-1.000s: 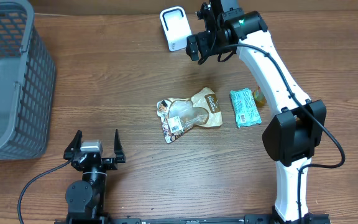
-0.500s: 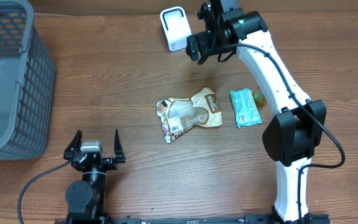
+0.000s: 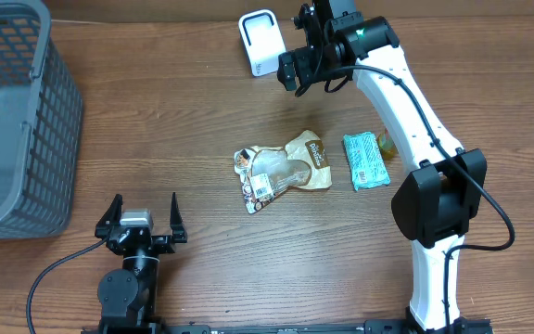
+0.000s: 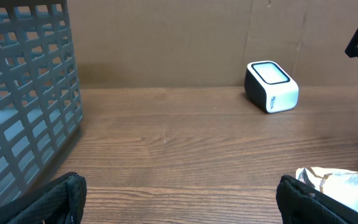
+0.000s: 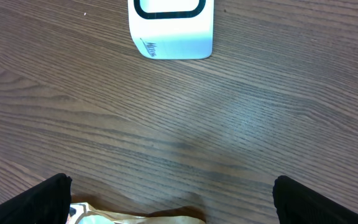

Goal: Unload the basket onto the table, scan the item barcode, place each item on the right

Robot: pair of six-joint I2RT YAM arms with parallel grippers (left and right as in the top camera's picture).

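A crumpled brown and clear snack bag [image 3: 284,169] lies mid-table, its white label facing up. A teal packet [image 3: 365,160] lies just right of it. The white scanner [image 3: 260,43] stands at the back edge. My right gripper [image 3: 311,82] hovers open beside the scanner, above and behind the bag. In the right wrist view the scanner [image 5: 171,28] is ahead, the bag's edge [image 5: 135,218] is at the bottom, and the gripper [image 5: 173,199] holds nothing. My left gripper [image 3: 143,215] rests open and empty near the front edge; the left wrist view shows the scanner [image 4: 271,86] far off.
A grey slatted basket [image 3: 17,121] fills the left side and looms at the left [image 4: 23,93] in the left wrist view. A small yellowish thing [image 3: 385,142] peeks out behind the teal packet. A brown cardboard wall [image 4: 166,37] closes off the back.
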